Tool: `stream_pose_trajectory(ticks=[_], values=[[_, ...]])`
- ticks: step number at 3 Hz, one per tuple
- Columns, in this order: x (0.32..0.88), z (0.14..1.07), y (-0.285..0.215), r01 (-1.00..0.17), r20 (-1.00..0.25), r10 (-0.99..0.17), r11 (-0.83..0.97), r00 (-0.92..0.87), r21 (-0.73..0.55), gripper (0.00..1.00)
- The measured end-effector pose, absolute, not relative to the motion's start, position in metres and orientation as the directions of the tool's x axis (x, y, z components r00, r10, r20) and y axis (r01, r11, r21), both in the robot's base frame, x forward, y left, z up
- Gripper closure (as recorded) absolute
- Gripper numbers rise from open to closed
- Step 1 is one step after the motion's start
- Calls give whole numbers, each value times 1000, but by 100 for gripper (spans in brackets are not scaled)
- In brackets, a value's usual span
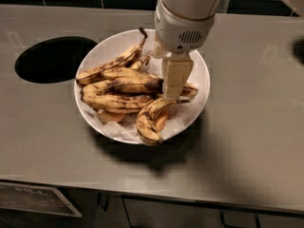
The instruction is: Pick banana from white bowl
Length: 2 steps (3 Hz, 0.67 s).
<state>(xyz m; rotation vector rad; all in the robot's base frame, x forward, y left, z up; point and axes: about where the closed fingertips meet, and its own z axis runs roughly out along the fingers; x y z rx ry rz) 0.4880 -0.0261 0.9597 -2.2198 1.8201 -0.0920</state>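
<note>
The white bowl (117, 41) stands on the grey counter, lined with crumpled white paper and holding several brown-spotted bananas (124, 85). One curved banana (147, 120) hangs over the near rim. My gripper (174, 93) points straight down from the white arm over the right part of the bowl. Its cream tip sits at a dark banana (189, 90) on the bowl's right side, partly hiding it. I cannot tell whether it touches that banana.
A dark oval hole (53, 59) is cut into the counter (251, 127) just left of the bowl. A dark tiled wall runs along the back. A label plate (33, 198) hangs under the counter's front edge at the lower left.
</note>
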Motion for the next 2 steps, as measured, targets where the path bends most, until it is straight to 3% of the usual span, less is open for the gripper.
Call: stream_pose_trajectory(ticks=[1,2], values=[[486,951,-34,-965,-131,-975,-146,177,-217,52],[486,943,-38,-973,-141,-977,-135,162,-186,47]])
